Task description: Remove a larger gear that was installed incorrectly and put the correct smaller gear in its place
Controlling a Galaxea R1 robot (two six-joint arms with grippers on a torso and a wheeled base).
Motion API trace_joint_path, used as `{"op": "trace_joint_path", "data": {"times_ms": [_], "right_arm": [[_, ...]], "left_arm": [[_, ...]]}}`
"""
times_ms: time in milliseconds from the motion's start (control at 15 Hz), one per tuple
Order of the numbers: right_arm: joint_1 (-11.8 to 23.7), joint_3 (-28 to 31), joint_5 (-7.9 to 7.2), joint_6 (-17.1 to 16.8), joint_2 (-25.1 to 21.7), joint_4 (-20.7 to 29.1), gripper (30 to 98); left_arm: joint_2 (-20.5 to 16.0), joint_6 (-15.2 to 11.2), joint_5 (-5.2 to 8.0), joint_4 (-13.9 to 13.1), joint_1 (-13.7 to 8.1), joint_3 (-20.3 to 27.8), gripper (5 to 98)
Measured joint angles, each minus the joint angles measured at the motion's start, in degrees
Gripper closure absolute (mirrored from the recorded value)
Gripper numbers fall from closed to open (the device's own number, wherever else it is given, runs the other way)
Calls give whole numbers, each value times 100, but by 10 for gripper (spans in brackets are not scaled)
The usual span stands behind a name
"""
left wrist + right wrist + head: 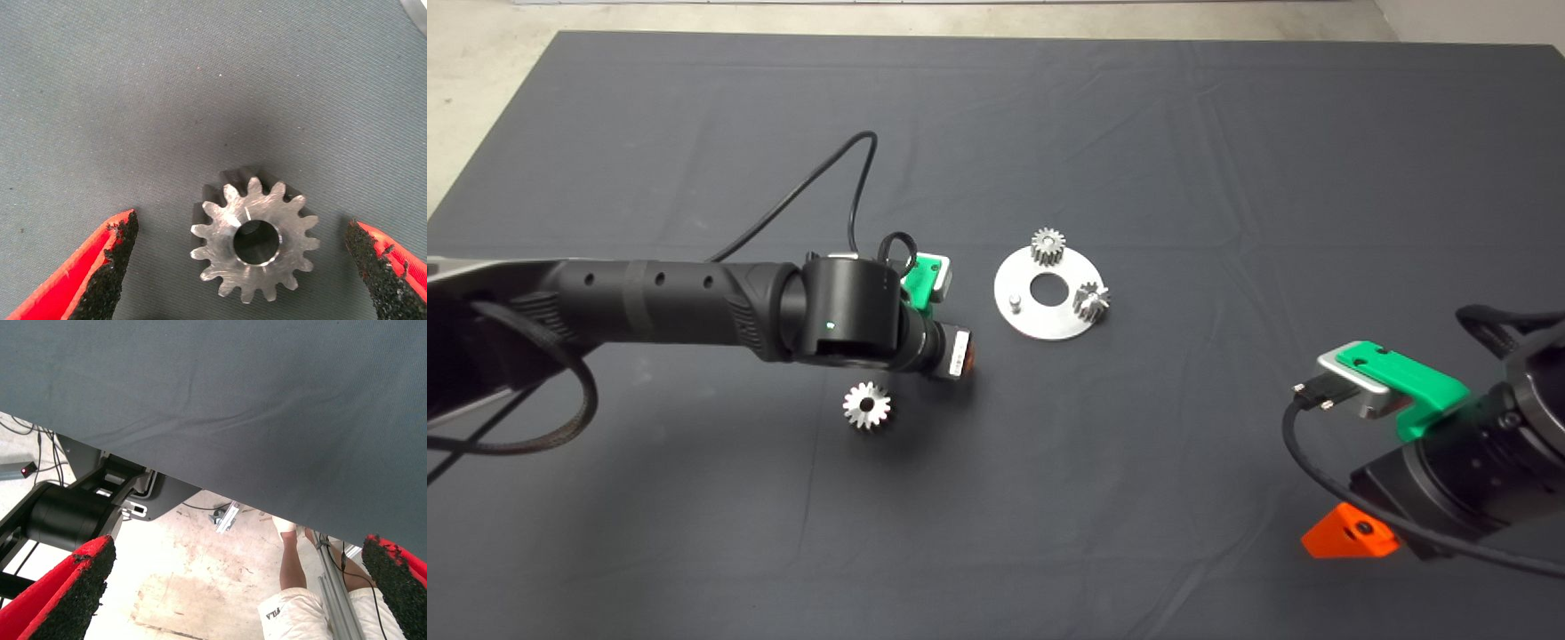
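Larger gear (1091, 300): spiky-toothed, tilted on disc's right edge. Smaller gear (867, 405): stubby-toothed, flat on mat, well left of disc, dark centre hole up

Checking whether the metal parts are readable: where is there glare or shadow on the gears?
Head view: the gear on the mat glares bright and casts a soft shadow. Left wrist view: the same gear shows light sheen, its teeth distinct, between the open left gripper.

gear (867, 405) on mat (1138, 133), left of disc (1047, 322); two gears (1048, 245) on disc
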Motion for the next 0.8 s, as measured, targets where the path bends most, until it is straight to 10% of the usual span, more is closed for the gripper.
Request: {"op": "trace_joint_path", "data": {"times_ms": [800], "right_arm": [[0,0,0,0,0,0,309]], "left_arm": [[6,-4,32,243,108,6,336]]}}
